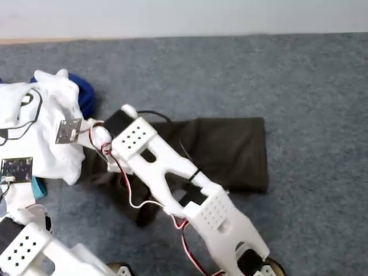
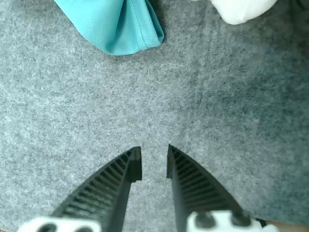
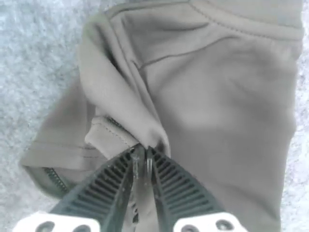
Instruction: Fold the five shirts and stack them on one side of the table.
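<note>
The right gripper (image 3: pixel 143 152) is closed on a raised ridge of the olive shirt (image 3: pixel 217 96). Its ribbed black fingers (image 3: pixel 108 186) meet with the cloth pinched between their tips. The pinch sits where a sleeve fold meets the body of the garment. From there the fabric rises in a soft crease that runs away from the tips, towards a stitched hem at the far edge. Beside the fingers a short sleeve with a double-stitched cuff lies partly tucked under itself on the grey felt (image 1: pixel 310 86).

From above, the olive shirt lies near the middle of the table. Its right part is spread flat in a rough rectangle, and its left part is bunched and shadowed. The right arm (image 1: pixel 167 172) crosses it diagonally from the near edge and covers much of that bunched end — red and white wires trail along the arm's white frame.

At the table's left a rumpled white shirt (image 1: pixel 52 115) is heaped just beside the olive one. A blue shirt (image 1: pixel 86 98) shows behind the heap.

The left gripper (image 2: pixel 154 162) hangs over bare felt, its fingers a narrow gap apart and holding nothing. A corner of a teal shirt (image 2: pixel 116 21), of fine mesh cloth with a stitched edge, lies well beyond its tips — apart from them, with a lobe of white cloth off to one side.
</note>
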Tool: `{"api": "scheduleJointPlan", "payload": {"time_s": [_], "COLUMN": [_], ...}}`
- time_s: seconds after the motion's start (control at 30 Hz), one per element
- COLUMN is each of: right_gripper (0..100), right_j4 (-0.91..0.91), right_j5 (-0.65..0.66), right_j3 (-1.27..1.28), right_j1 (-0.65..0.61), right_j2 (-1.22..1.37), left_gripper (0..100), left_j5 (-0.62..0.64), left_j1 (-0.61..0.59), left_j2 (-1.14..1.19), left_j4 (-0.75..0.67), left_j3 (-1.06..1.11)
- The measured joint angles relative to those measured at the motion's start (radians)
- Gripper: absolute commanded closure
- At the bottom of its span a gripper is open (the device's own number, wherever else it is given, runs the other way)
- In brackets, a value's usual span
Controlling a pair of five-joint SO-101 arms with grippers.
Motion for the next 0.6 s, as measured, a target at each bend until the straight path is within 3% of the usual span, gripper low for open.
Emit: {"api": "scheduleJointPlan", "payload": {"time_s": [0.6], "right_gripper": [98.7], "right_j4": [-0.221], "right_j5": [0.000], "right_j3": [0.000], "right_j1": [0.137], "right_j2": [0.000], "left_gripper": [90], "left_j5": [0.000], "left_j1": [0.000], "left_j2": [0.000], "left_j4": [0.000], "left_j3": [0.025]}}
